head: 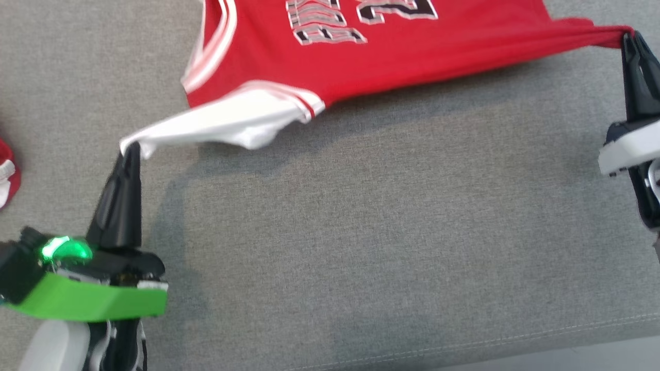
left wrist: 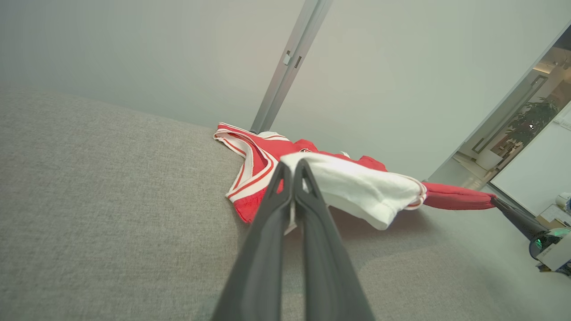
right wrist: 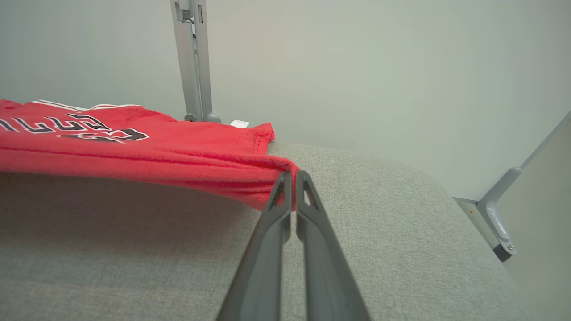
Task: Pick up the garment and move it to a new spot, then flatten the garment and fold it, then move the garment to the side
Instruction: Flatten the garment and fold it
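Note:
The garment [head: 392, 56] is a red sleeveless jersey with white trim and black-and-white lettering, spread across the top of the head view over the grey cushion [head: 361, 232]. My left gripper [head: 130, 148] is shut on a white corner of it, which is pulled out toward the lower left and lifted off the cushion. My right gripper [head: 631, 37] is shut on a bunched red corner at the far right. In the left wrist view the white fold [left wrist: 357, 187] hangs from my left gripper [left wrist: 292, 166]. In the right wrist view the red edge [right wrist: 178, 156] is pinched by my right gripper [right wrist: 291, 176].
A second red and white cloth item [head: 6, 172] peeks in at the left edge. The cushion's front seam [head: 515, 337] runs along the bottom right. A pale wall with a metal post [right wrist: 194, 62] rises behind the cushion.

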Robot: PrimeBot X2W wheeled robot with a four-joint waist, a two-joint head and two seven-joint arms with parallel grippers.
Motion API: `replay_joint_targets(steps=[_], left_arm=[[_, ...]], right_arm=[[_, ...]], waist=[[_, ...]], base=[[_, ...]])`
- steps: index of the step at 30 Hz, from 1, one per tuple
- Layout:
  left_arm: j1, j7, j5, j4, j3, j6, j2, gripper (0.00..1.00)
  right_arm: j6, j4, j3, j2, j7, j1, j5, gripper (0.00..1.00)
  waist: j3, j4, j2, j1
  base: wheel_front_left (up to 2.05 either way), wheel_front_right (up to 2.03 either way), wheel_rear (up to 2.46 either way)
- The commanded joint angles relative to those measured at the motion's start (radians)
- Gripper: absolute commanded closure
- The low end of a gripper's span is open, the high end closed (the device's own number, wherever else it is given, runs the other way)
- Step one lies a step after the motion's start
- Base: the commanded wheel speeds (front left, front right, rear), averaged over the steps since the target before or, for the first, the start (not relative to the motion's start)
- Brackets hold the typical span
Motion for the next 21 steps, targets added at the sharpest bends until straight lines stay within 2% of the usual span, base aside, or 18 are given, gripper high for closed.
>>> replay_joint_targets(steps=[1, 7, 13, 18, 21], left_arm=[[0.084, -0.004, 0.012, -0.024, 0.011, 0.007, -0.008, 1.0], [0.247, -0.004, 0.044, -0.058, 0.001, 0.001, -0.039, 1.0], [0.328, -0.004, 0.028, -0.083, -0.012, -0.006, -0.051, 1.0], [0.401, 0.042, 0.002, -0.145, -0.048, -0.013, -0.016, 1.0], [0.412, 0.083, -0.013, -0.168, -0.058, 0.004, -0.004, 1.0]], right_arm=[[-0.003, -0.03, -0.029, -0.015, -0.004, 0.076, -0.014, 1.0], [-0.003, -0.105, -0.09, -0.033, -0.004, 0.259, -0.031, 1.0], [-0.003, -0.163, -0.123, -0.028, -0.004, 0.389, -0.044, 1.0], [-0.003, -0.226, -0.165, -0.016, -0.004, 0.517, -0.055, 1.0], [-0.003, -0.237, -0.172, -0.025, -0.004, 0.551, -0.063, 1.0]], waist=[[-0.129, 0.002, 0.0, 0.0001], [-0.179, 0.03, 0.0, 0.0001], [-0.224, 0.038, 0.0, 0.0001], [-0.259, 0.036, 0.0, 0.0001], [-0.262, 0.031, 0.0, 0.0001]], base=[[0.0, 0.0, 0.0], [0.0, 0.0, 0.0], [0.0, 0.0, 0.0], [0.0, 0.0, 0.0], [0.0, 0.0, 0.0]])
